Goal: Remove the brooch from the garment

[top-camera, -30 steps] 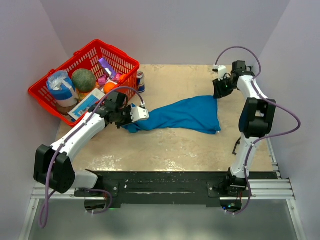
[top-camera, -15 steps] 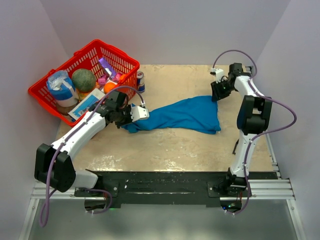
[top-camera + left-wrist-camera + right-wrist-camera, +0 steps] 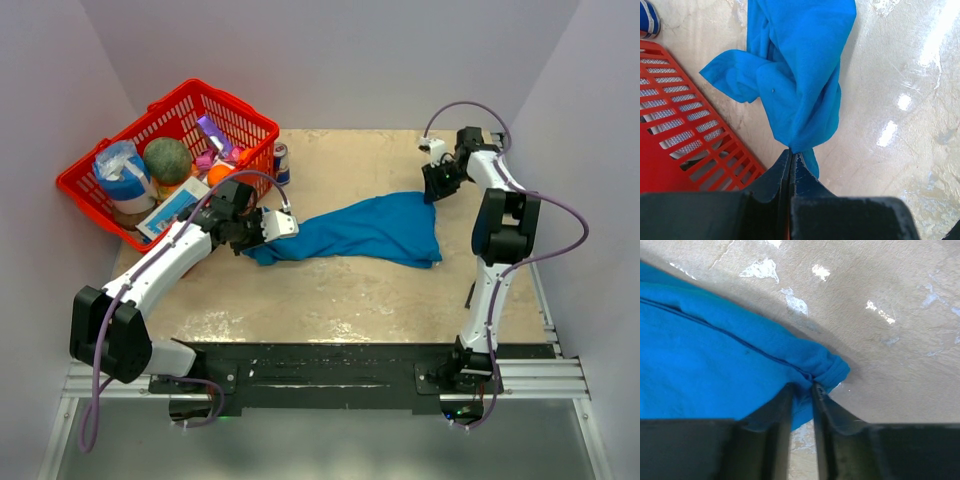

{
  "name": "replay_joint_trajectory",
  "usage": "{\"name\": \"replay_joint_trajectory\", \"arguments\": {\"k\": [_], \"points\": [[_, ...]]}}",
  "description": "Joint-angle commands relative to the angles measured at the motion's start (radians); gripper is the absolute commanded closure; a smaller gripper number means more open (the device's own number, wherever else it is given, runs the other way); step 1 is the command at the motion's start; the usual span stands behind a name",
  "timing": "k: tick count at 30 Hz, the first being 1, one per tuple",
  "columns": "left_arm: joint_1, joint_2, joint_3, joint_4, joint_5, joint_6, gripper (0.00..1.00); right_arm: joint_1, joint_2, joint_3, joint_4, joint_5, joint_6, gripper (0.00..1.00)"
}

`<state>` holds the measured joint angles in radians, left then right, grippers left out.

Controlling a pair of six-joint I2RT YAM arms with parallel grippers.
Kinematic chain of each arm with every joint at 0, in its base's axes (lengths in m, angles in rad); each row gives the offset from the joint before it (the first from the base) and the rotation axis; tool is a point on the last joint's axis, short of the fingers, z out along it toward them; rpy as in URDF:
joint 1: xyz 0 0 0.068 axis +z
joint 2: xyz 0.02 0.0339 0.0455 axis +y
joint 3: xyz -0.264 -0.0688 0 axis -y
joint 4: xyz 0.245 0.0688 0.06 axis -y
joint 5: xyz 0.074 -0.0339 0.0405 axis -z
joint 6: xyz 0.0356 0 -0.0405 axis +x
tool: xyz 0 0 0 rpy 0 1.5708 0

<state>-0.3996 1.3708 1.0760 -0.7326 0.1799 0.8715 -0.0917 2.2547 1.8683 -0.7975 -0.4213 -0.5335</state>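
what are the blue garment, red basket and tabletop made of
garment: soft matte knit cloth, likely cotton jersey; it bunches into folds and shows a stitched hem.
basket: glossy moulded plastic, by its uniform red slotted walls.
table: hard, smooth, beige mottled surface, maybe laminate or stone; it reflects light glare.

The right arm is shifting slightly left and down toward the table, its cable loop tightening. The right gripper is settling at the far right corner of the blue T-shirt, with its jaws narrowing onto the bunched hem there.
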Motion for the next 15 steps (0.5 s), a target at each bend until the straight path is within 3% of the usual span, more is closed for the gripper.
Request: {"name": "replay_joint_trajectory", "arguments": {"k": [1,7,15], "points": [[0.007,0.001,0.044,-0.007,-0.002,-0.016,1.00,0.004,-0.009,0.038,-0.032,-0.045,-0.010,0.80],[0.007,-0.001,0.077,-0.001,-0.023,-0.005,1.00,0.004,-0.105,0.075,-0.088,-0.053,-0.032,0.98],[0.019,0.008,0.177,0.099,-0.020,0.026,1.00,0.003,-0.336,0.186,-0.200,0.021,-0.022,1.00]]}}
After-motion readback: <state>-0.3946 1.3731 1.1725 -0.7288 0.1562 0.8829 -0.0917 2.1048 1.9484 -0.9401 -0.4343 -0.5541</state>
